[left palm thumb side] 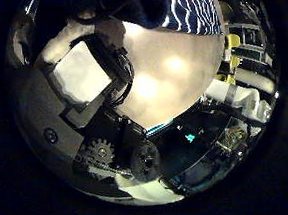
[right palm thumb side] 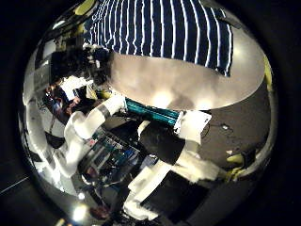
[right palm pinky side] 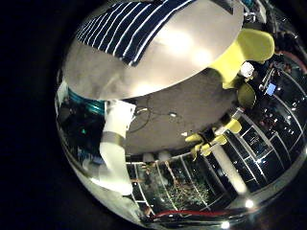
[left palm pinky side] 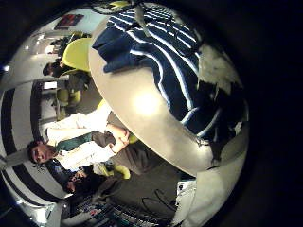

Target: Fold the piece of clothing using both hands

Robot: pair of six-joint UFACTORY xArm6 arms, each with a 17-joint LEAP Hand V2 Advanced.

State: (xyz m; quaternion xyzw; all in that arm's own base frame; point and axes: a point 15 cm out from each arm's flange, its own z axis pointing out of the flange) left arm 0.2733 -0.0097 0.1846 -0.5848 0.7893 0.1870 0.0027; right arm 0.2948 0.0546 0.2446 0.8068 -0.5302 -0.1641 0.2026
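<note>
Round pale table (right palm thumb side: 179,80) carries the striped shirt (right palm thumb side: 160,28); we cannot tell our hands' fingers, so we approach opposite edges evenly.

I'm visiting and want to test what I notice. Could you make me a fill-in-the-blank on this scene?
1. The garment has navy and white ____.
2. It lies on a round ____.
3. In the right palm views its striped cloth lies ____, not bunched.
4. The chairs beside the table are ____.

Missing: stripes; table; flat; yellow
</note>
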